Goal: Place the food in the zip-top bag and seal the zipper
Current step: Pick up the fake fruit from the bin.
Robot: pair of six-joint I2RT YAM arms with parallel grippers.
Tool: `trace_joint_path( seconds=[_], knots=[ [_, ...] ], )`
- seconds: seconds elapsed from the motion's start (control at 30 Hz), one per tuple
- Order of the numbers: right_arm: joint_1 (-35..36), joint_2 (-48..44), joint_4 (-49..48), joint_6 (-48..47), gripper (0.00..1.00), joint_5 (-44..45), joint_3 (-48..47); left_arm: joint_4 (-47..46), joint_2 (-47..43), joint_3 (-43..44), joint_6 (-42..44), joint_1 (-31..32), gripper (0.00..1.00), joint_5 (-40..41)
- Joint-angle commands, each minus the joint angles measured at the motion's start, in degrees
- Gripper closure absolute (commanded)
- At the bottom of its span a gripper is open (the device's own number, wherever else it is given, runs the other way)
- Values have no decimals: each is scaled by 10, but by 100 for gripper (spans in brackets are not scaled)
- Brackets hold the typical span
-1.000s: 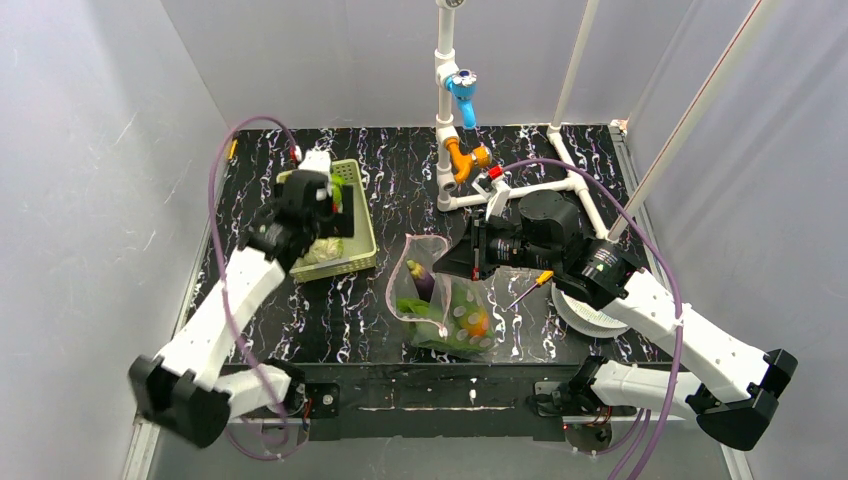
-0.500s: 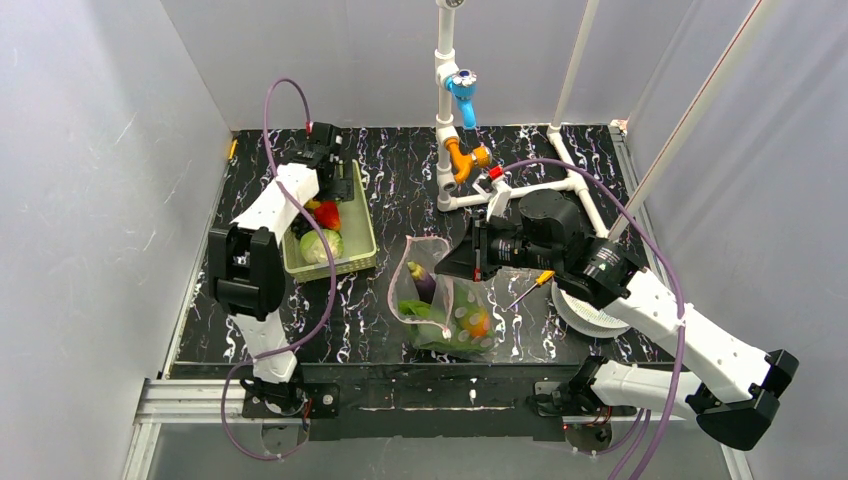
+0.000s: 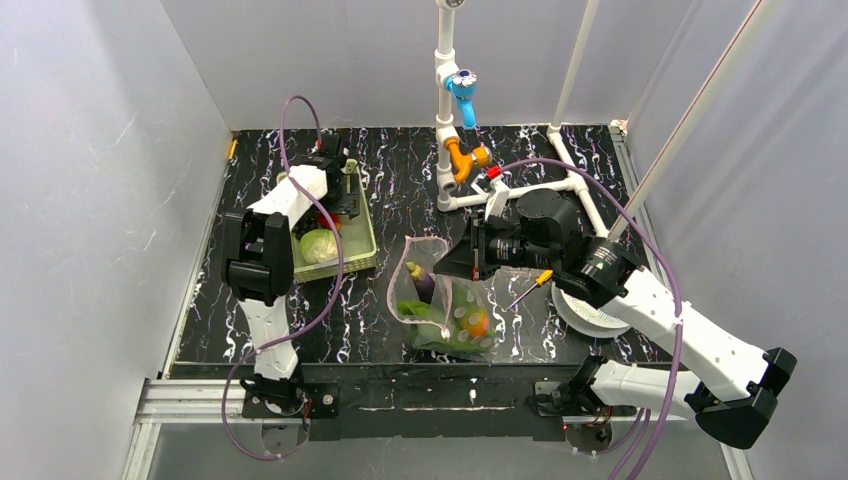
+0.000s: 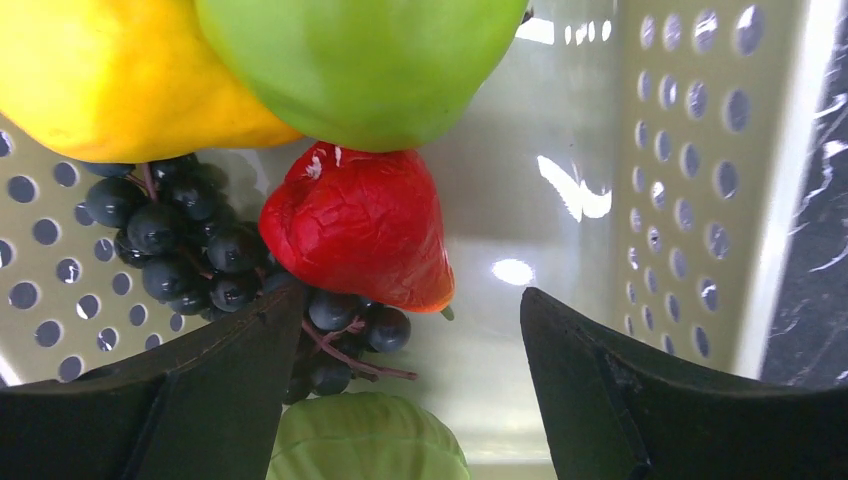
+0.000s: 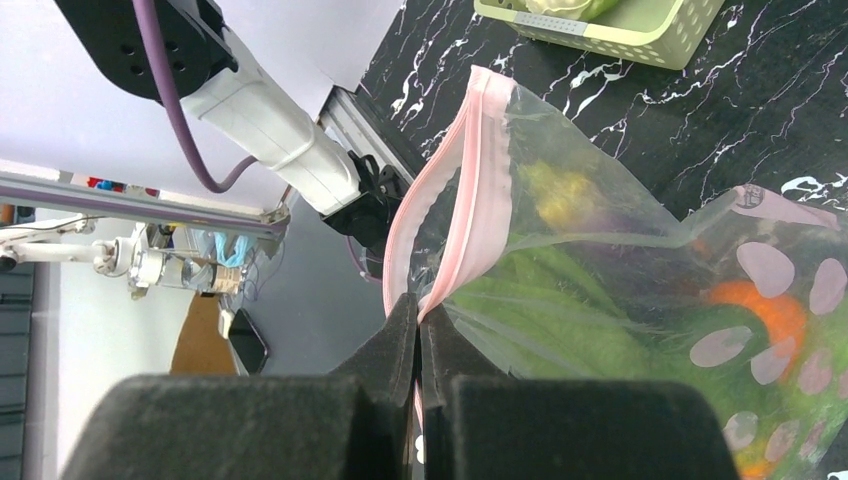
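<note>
The clear zip-top bag [image 3: 440,305] stands mid-table with its mouth open; a purple eggplant, a leafy green bunch and an orange piece are inside. My right gripper [image 3: 447,267] is shut on its pink zipper [image 5: 455,170] strip at the mouth edge, as the right wrist view [image 5: 420,305] shows. My left gripper [image 3: 340,200] is open, low inside the light-green basket [image 3: 362,238]. In the left wrist view its fingers [image 4: 412,300] straddle a red piece [image 4: 360,230] and dark grapes [image 4: 180,240]. Yellow [image 4: 110,70] and green [image 4: 370,60] pieces lie beyond, and a pale cabbage [image 4: 365,440] lies near.
A white pipe frame [image 3: 447,120] with blue and orange fittings stands at the back centre. An orange-handled screwdriver [image 3: 530,288] and a white round plate [image 3: 590,312] lie right of the bag, under my right arm. The basket's perforated wall [image 4: 680,200] is close to the left gripper's right finger.
My left arm has lowered its gripper from over the basket down among the food. The right gripper still holds the zipper.
</note>
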State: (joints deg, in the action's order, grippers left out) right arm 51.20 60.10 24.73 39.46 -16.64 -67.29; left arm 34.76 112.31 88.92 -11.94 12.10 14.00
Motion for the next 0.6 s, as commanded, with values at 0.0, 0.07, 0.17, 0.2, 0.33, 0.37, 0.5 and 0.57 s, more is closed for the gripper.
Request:
trace_joint_path(
  seconds=[0.0, 0.07, 0.17, 0.2, 0.33, 0.37, 0.5, 0.57],
  knots=[
    [2, -14, -31, 4, 99, -3, -8, 20, -13, 10, 12, -2, 21, -5],
    [2, -15, -30, 4, 99, -2, -9, 19, -12, 8, 19, -2, 21, 1],
    [2, -17, -29, 6, 99, -4, -8, 20, -3, 7, 24, -6, 21, 7],
    [3, -18, -29, 6, 99, -5, -7, 20, 1, 8, 25, -7, 21, 5],
    [2, -22, -28, 8, 99, -7, -5, 24, 17, 12, 36, -11, 35, -15],
    [2, -22, -28, 9, 99, -7, -5, 29, 19, 17, 37, -11, 36, -14],
    [3, -23, -26, 9, 99, -6, -3, 23, 21, 12, 41, -11, 33, 0],
    [2, -23, -26, 10, 99, -6, -1, 20, 26, 12, 46, -11, 31, 9]
  ],
)
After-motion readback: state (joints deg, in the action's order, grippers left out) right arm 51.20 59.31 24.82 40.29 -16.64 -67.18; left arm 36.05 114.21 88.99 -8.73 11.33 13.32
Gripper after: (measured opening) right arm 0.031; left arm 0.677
